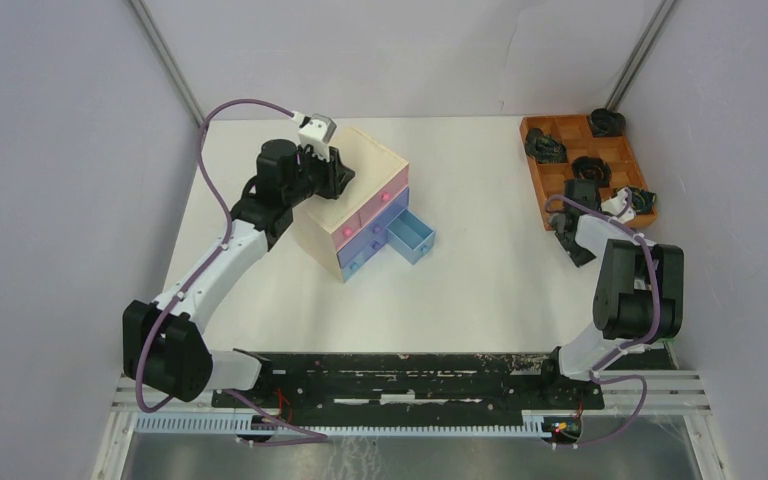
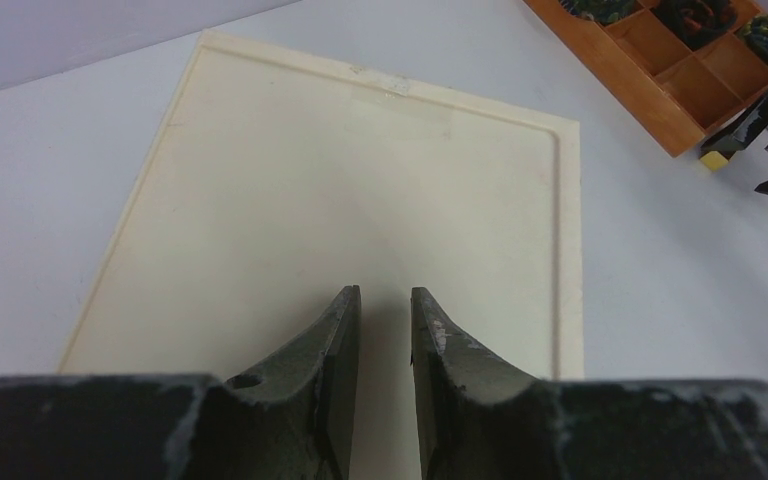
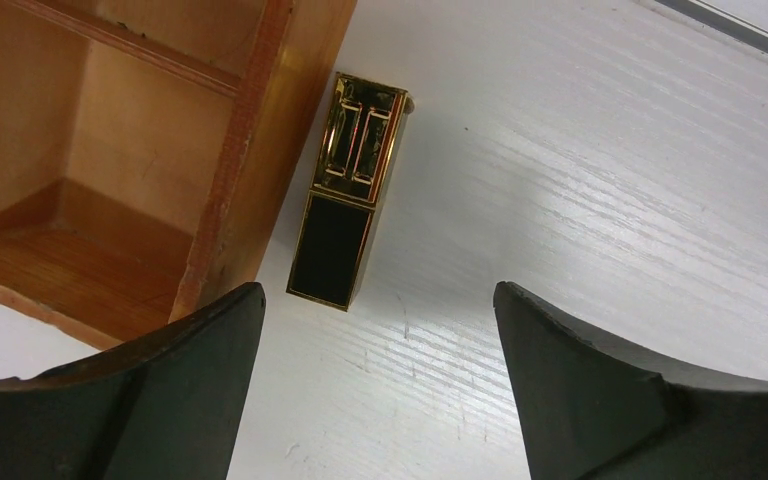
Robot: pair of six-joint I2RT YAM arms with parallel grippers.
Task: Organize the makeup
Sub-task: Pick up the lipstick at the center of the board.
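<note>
We record white table (image 1: pixel 480 290), surface bare across centre. Pale wooden chest (image 1: pixel 355 195) stands left of centre, one blue drawer (image 1: pixel 410 236) pulled out. Orange-brown grid tray (image 1: pixel 534 172) sits at far right. Gold-and-black tube (image 3: pixel 347 190) lies flat on tabletop, just beside tray's outer wall.

Left arm (image 1: pixel 215 265) and right arm (image 1: pixel 628 290) with white links, black joints, purple cables (image 1: pixel 250 101) looped alongside, scuffed dark grey tapered pincer fingers (image 2: pixel 328 350)

chest (image 1: pixel 355 200) is standing on table (image 1: pixel 480 290) | drawer (image 1: pixel 412 236) is sticking out on chest's right | tray (image 1: pixel 537 178) is sitting well right of chest | tube (image 3: pixel 350 190) is lying right of chest, just beside tray's outer wall
</note>
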